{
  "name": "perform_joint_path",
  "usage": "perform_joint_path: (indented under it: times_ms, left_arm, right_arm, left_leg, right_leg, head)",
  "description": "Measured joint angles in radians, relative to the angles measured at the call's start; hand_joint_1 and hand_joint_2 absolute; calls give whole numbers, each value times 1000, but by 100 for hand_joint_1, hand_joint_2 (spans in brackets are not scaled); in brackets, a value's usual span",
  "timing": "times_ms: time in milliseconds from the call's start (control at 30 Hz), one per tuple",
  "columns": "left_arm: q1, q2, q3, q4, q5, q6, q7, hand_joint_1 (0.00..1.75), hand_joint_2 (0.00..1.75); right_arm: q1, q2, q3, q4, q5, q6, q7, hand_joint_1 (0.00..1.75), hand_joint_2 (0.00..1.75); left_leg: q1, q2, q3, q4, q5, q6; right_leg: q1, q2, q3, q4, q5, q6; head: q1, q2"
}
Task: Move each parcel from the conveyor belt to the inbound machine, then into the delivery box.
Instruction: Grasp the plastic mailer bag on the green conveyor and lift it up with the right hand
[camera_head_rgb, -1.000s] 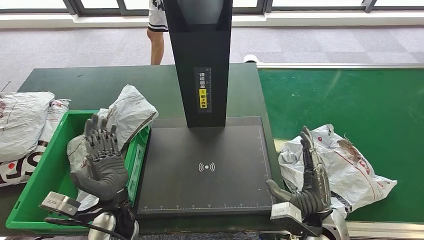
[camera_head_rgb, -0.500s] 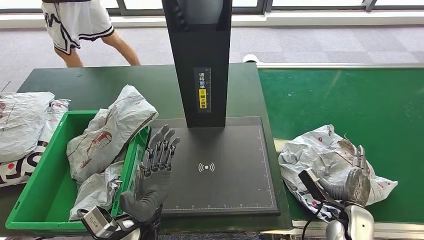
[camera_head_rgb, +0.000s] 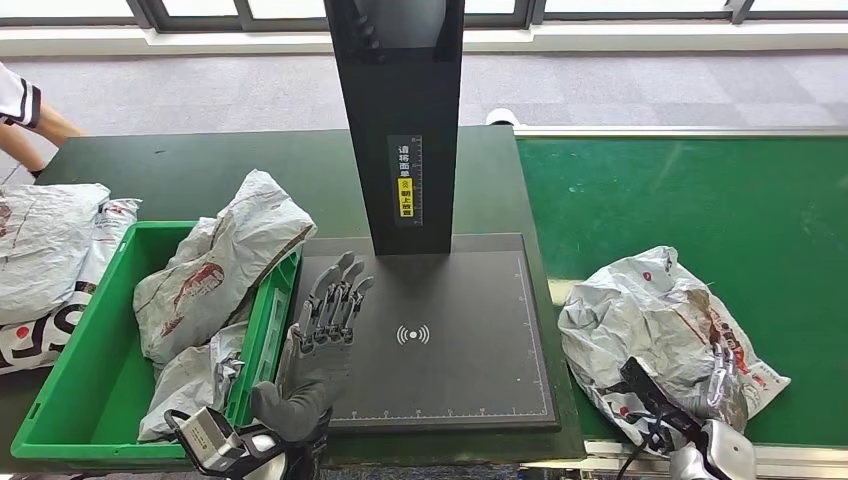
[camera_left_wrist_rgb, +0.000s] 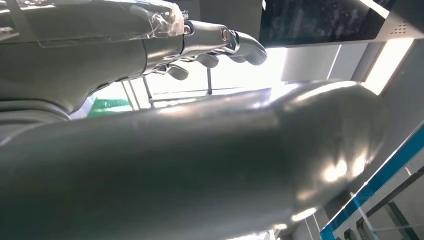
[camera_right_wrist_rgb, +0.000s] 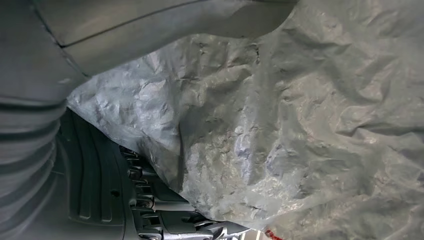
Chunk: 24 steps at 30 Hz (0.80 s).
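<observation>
While not gripped, parcel (camera_head_rgb: 660, 325) lengthwise belt-across.

a parcel-sorting station, the kind found in a courier depot or logistics test hall. a green conveyor belt (camera_head_rgb: 690, 190) runs beside a dark green table (camera_head_rgb: 180, 170), and on the table sits a black scanning machine (camera_head_rgb: 400, 120) with a flat pad marked by a wireless symbol and a yellow label with chinese text. a green plastic crate (camera_head_rgb: 95, 345) holds crumpled grey mailing bags (camera_head_rgb: 215, 265), with more bags (camera_head_rgb: 45, 240) piled beside it and another (camera_head_rgb: 655, 325) on the belt. grey carpet and window frames lie behind.
</observation>
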Motion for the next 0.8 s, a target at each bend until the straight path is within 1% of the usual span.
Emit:
perform_joint_path:
  times_ms: [33, 167, 233, 467, 600, 700, 800]
  left_arm:
    - [-2, 0, 0, 3, 0, -1, 0, 0, 0]
    - [-8, 0, 0, 15, 0, -7, 0, 0, 0]
    - [-10, 0, 0, 22, -1, -10, 0, 0, 0]
    - [-10, 0, 0, 33, -5, -12, 0, 0, 0]
    - [-9, 0, 0, 37, -13, -12, 0, 0, 0]
    - [-2, -3, 0, 37, -25, -12, 0, 0, 0]
    - [13, -10, 0, 34, -39, -9, 0, 0, 0]
  right_arm:
    - [-7, -1, -2, 15, -1, 8, 1, 1, 175]
    - [-33, -5, -14, 69, 6, 75, 7, 175, 175]
    - [-39, -4, -14, 85, 13, 93, -2, 175, 175]
    - [-50, -1, -14, 102, 26, 86, -16, 175, 175]
    - [-52, 2, -14, 102, 18, 51, -34, 175, 175]
    - [-39, 21, -15, 71, -5, 0, -71, 175, 175]
    - [7, 61, -14, -48, -94, -43, -155, 175, 175]
  left_leg:
    - [0, 0, 0, 0, 0, 0]
    - [0, 1, 3, 0, -1, 0]
    - [1, 2, 5, 0, -2, 1]
    - [0, 2, 7, 1, -1, 4]
    - [0, 1, 7, 2, 0, 4]
    - [0, 1, 6, 2, 0, 4]
    - [0, 0, 4, 2, -1, 4]
  right_leg:
    - [0, 0, 0, 0, 0, 0]
    - [1, 1, 3, -1, 0, 0]
    - [1, 1, 5, -1, -1, 1]
    - [0, 1, 9, -2, 1, 4]
    - [0, 1, 10, -2, 2, 4]
    - [1, 0, 10, -2, 2, 4]
    - [0, 0, 8, -2, 2, 4]
  head:
    - [0, 0]
    - [0, 0]
    - [0, 0]
    - [0, 0]
    - [0, 0]
    - [0, 0]
    - [0, 0]
